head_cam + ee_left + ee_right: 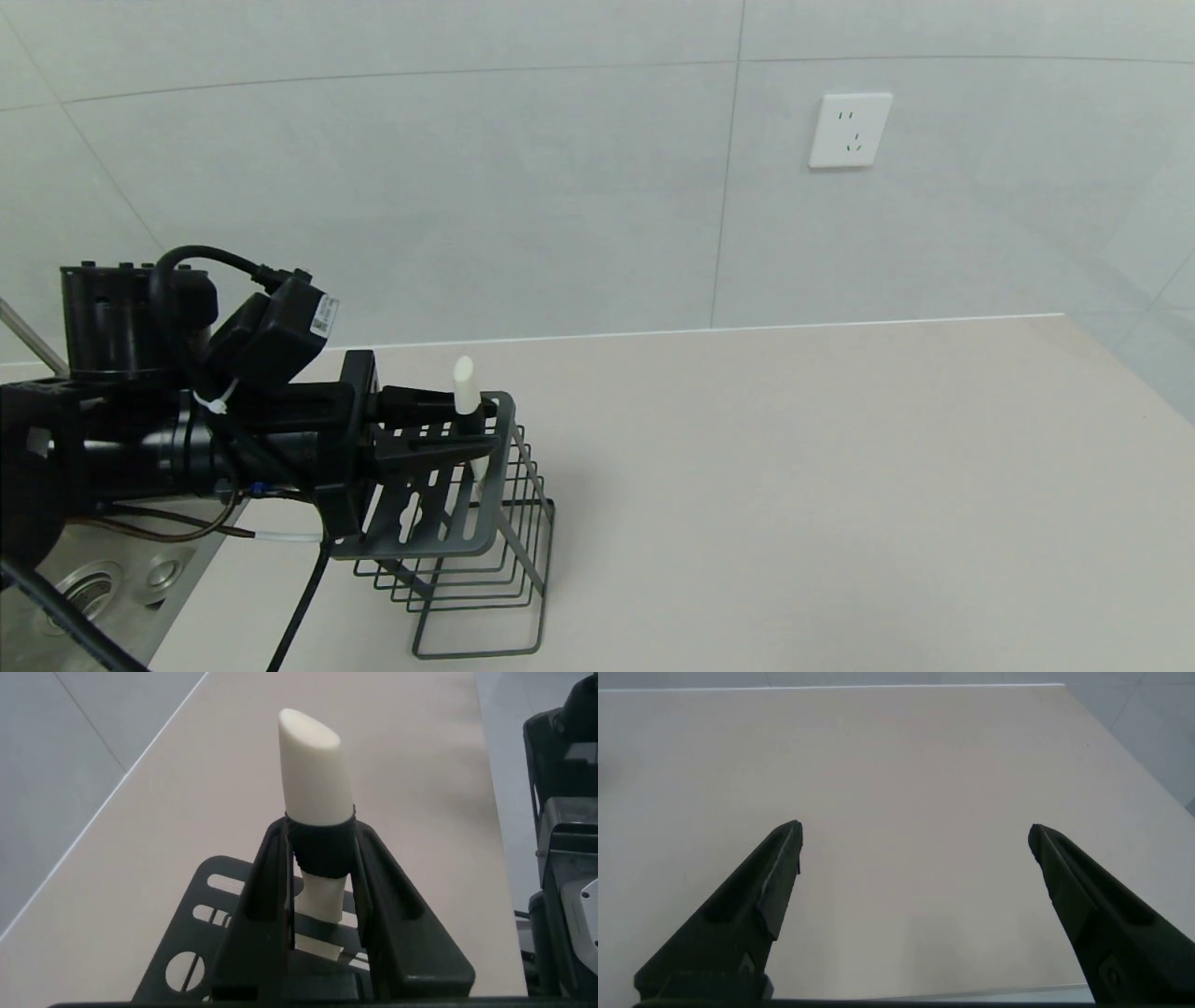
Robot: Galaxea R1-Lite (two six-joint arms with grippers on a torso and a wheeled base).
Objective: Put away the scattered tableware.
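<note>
My left gripper [467, 425] is shut on the white handle of a utensil [464, 376], held upright over the slotted top plate of a dark wire rack [485, 523] at the left of the counter. In the left wrist view the handle [315, 763] rises between the black fingers [271, 887], and its lower part passes down toward the rack's plate [201, 929]. What lies below the plate is the rack's open wire frame. My right gripper [915, 840] hangs open above bare counter, with nothing between its fingers.
The beige counter [794, 485] stretches wide to the right of the rack. A steel sink [103, 579] lies at the lower left. A tiled wall with a white socket [850, 129] stands behind the counter.
</note>
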